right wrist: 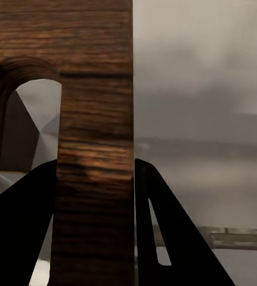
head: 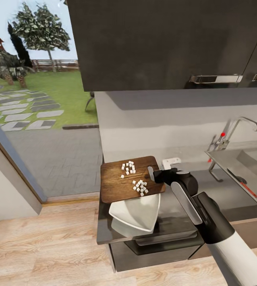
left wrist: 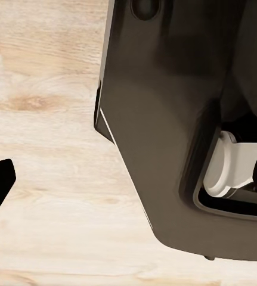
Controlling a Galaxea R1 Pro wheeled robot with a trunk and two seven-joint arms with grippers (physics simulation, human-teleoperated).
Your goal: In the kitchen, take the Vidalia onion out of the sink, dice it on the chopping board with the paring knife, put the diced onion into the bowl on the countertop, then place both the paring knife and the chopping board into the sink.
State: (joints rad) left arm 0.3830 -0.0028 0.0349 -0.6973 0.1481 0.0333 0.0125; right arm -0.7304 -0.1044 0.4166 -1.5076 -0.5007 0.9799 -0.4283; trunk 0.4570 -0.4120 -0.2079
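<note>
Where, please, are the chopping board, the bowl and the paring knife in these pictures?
chopping board (head: 116,180): head view, bare wood left of the diced onion.
bowl (head: 138,209): head view, white inner surface under the board's edge.
paring knife (head: 245,186): head view, red handle inside the sink.

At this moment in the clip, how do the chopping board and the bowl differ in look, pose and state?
The chopping board is dark brown wood, flat and rectangular; the bowl is white, squarish, with flaring sides. The board carries white onion dice, while the bowl looks empty. The right tool is shut on the board's edge, and the board's near edge overlaps the bowl's rim; nothing grips the bowl. Both are at the left end of the countertop.
</note>
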